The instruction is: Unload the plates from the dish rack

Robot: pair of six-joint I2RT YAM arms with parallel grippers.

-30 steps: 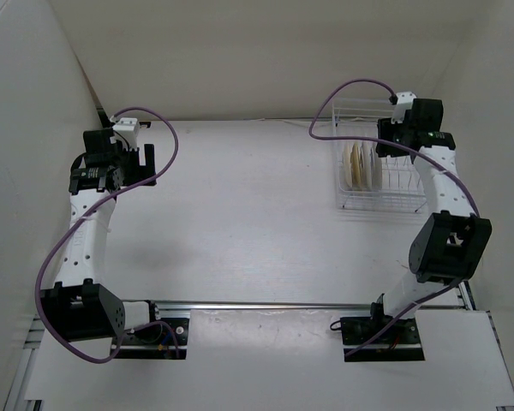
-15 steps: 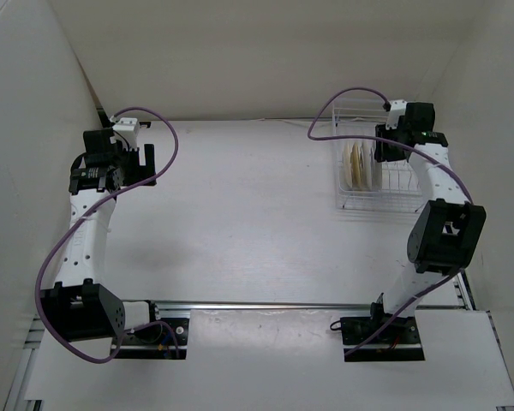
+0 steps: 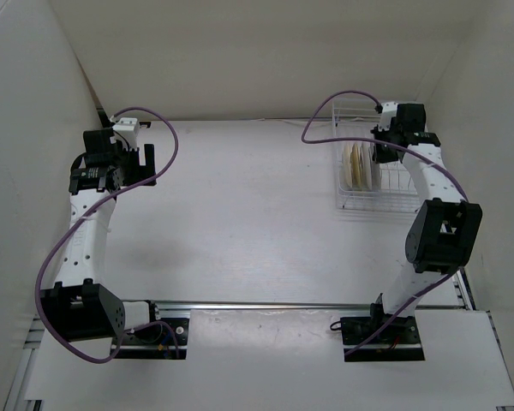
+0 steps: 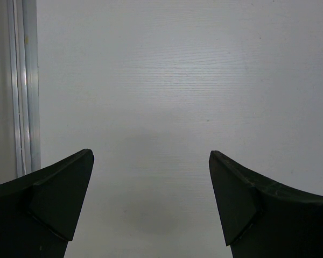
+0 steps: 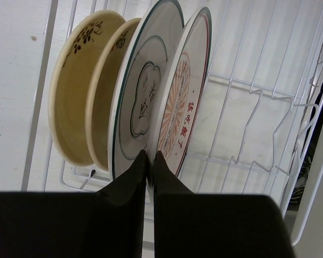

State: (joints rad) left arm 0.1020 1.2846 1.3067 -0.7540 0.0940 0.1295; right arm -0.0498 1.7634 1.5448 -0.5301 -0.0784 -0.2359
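White tabletop point(image 3: 240, 214): right tool point(image 5: 149, 157) pinches orange-patterned plate point(image 5: 177, 102) in dish rack point(image 5: 47, 54); left tool point(image 4: 151, 155) gapes wide

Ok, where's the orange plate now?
In the right wrist view the orange plate stands on edge in the rack, rightmost of the row, right beside the white plate. The right gripper is shut on its lower rim.
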